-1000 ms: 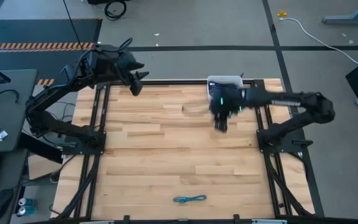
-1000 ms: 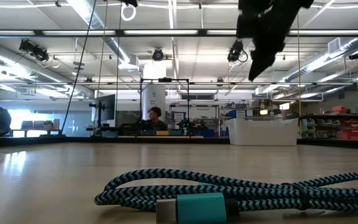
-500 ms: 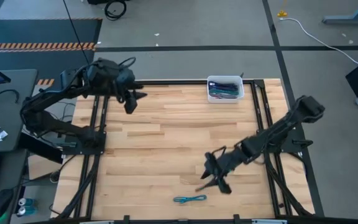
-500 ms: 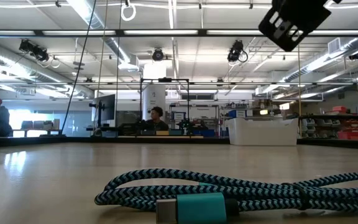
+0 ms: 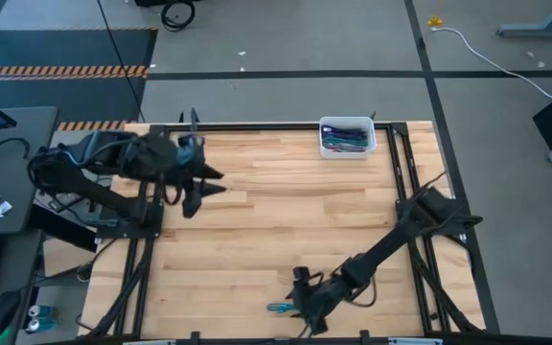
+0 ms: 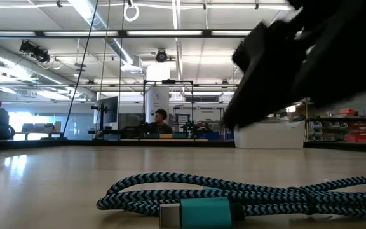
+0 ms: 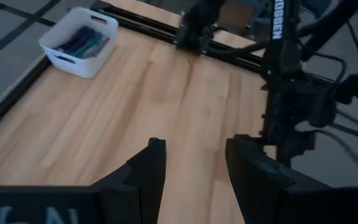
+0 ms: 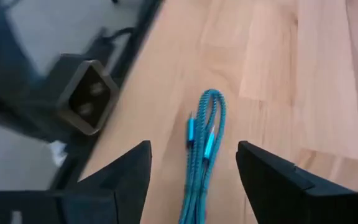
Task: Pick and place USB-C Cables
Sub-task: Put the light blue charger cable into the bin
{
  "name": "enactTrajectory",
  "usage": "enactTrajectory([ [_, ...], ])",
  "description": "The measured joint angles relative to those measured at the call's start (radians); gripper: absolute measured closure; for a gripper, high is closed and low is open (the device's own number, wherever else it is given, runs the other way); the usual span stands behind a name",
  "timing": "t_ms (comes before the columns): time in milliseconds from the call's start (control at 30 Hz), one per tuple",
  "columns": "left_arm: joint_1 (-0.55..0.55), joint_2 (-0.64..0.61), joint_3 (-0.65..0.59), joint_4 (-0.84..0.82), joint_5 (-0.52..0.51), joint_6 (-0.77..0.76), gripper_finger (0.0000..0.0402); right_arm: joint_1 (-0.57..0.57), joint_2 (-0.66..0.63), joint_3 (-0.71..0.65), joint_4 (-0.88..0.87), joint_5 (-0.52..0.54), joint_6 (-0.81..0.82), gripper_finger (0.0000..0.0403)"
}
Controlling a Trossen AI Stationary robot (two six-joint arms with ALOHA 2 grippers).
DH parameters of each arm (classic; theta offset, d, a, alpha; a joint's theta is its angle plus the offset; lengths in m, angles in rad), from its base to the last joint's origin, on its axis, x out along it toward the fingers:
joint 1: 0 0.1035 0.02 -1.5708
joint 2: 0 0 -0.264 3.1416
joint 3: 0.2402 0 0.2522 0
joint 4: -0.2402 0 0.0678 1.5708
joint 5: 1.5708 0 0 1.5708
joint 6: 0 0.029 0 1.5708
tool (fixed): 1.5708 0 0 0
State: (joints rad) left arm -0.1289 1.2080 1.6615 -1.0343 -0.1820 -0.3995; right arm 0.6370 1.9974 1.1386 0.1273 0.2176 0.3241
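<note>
One teal braided USB-C cable [image 5: 282, 308], folded into a short bundle, lies flat on the wooden table close to its near edge; its connector [image 6: 199, 212] shows in the low view. My right gripper [image 5: 307, 305] hovers low just to the right of it, open. In the right wrist view the cable [image 8: 202, 149] lies ahead between the two fingers, untouched. Several more cables lie in the white bin [image 5: 347, 137] at the far edge. My left gripper [image 5: 199, 192] is open above the table's left part, holding nothing.
The white bin [image 7: 79, 40] stands against the black frame rail at the table's far edge. Bare wood lies between the bin and the teal cable. The right arm [image 6: 284, 76] hangs dark over the cable in the low view. People sit in the room beyond.
My right gripper has swung from above the bin at the far edge across the table to the near edge and come down beside the teal cable. My left gripper has drawn back from the far left corner toward the near edge. The cable has not moved.
</note>
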Motion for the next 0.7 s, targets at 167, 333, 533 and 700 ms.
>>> enactTrajectory([
  [167, -0.107, 0.0, 0.0, -0.012, -0.092, -0.042, 0.023, 0.007, 0.119, 0.099, -0.102, 0.047, 0.072, 0.0196],
  [333, -0.16, 0.0, 0.0, -0.037, -0.163, -0.043, 0.023, 0.024, 0.179, 0.148, -0.171, 0.077, 0.118, 0.0268],
  [533, -0.168, -0.002, 0.0, -0.128, -0.226, -0.028, 0.023, 0.037, 0.14, 0.149, -0.308, 0.056, 0.148, 0.038],
  [700, -0.132, -0.015, 0.0, -0.174, -0.251, 0.115, 0.023, -0.023, -0.012, 0.131, -0.513, 0.043, 0.18, 0.0375],
])
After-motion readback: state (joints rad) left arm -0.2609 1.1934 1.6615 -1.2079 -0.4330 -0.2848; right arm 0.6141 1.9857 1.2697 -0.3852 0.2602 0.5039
